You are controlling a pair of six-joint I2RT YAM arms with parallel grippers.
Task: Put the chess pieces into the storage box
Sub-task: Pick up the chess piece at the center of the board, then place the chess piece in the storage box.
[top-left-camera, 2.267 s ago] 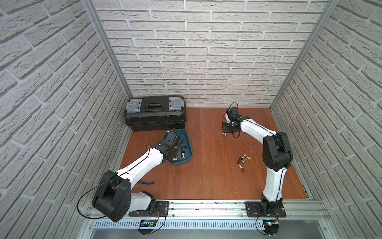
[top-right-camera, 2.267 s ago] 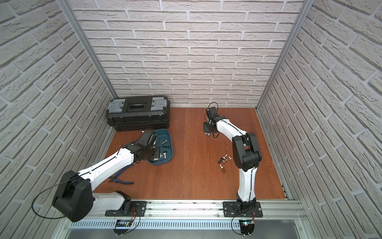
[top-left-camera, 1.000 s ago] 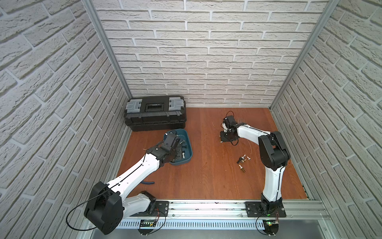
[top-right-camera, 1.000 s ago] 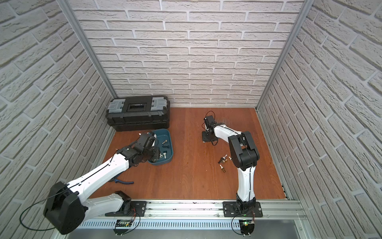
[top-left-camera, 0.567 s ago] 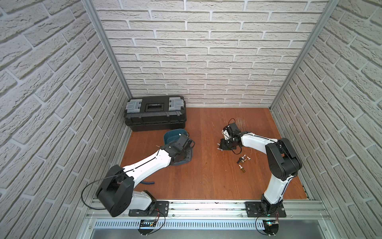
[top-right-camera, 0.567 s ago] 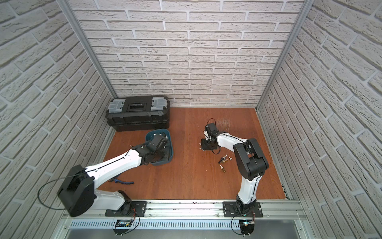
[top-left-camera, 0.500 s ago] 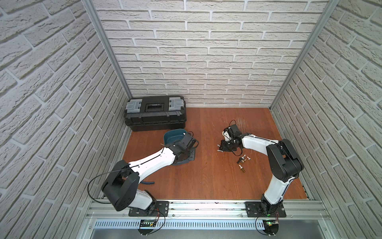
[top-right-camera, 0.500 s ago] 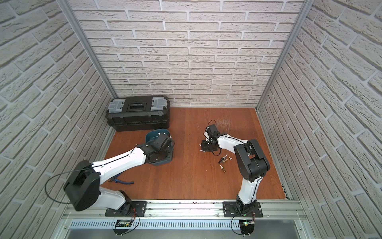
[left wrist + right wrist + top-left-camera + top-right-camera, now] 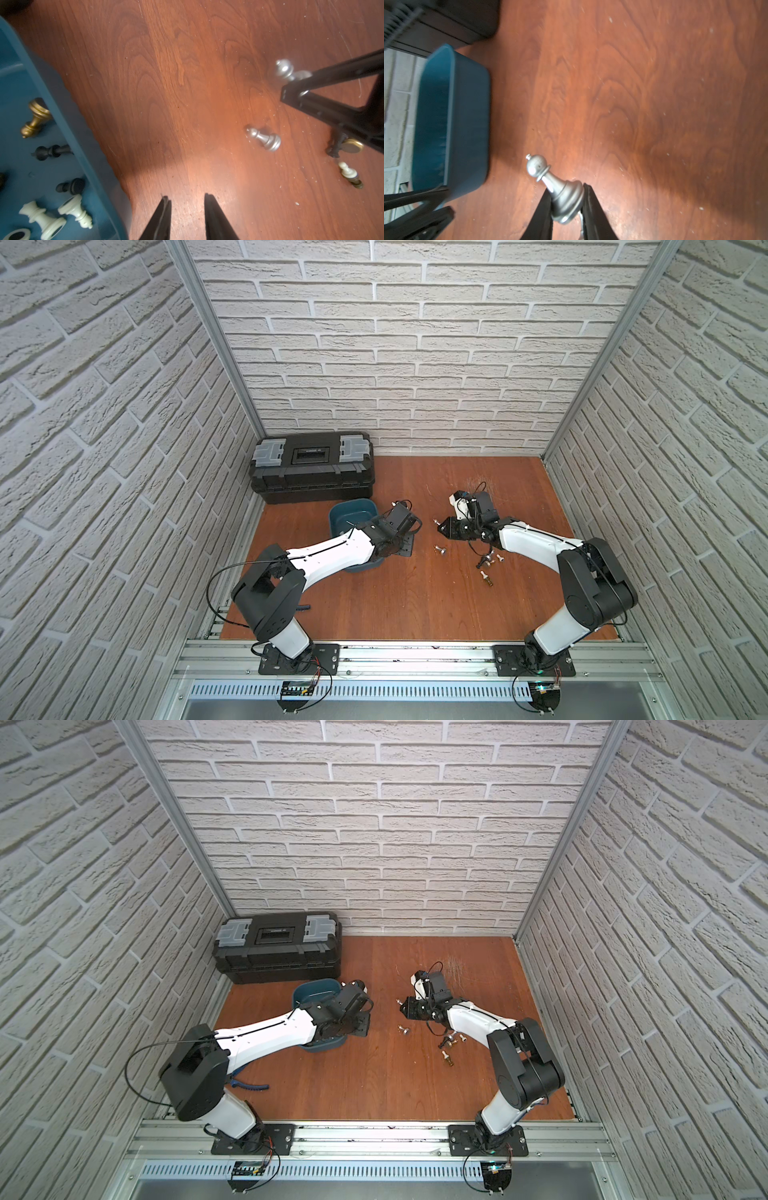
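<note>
Left claw [image 9: 186,197] beside storage box [image 9: 83,149] rim

The box [image 9: 469,124] is coloured teal blue. Inside it, white pieces [image 9: 37,214], black pieces [image 9: 49,151] and one gold piece [image 9: 35,119] are seen. A shiny silver-grey pawn [image 9: 564,195] is shown too. The table [image 9: 166,93] is red-brown — wavy wood lines are marked on it. The walls [image 9: 415,344] are patterned with pale bricks. The toolbox [image 9: 311,485] is black — its latches [image 9: 270,449] are grey.
</note>
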